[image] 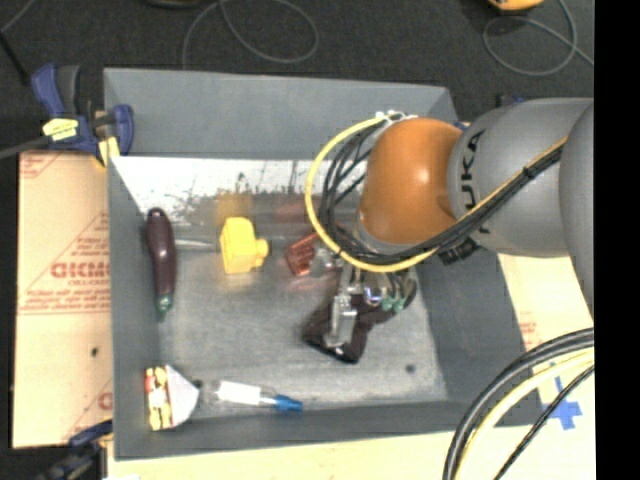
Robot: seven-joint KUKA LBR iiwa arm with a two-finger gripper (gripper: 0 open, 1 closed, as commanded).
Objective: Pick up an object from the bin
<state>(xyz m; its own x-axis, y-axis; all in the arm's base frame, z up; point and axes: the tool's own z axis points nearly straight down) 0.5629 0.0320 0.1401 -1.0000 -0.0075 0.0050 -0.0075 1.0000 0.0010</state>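
I am hanging my claw down onto a dark maroon lump, which is lying on the floor of the grey bin, right of the yellow plastic block and nearer the view's bottom edge. I am looking past my orange cover and cannot tell whether the claw is apart, together or clamped. A reddish-brown piece is sitting just right of the yellow block. A purple toy aubergine is lying left of the block. A white pen with a blue tip and a red, yellow and white packet are lying well below the block.
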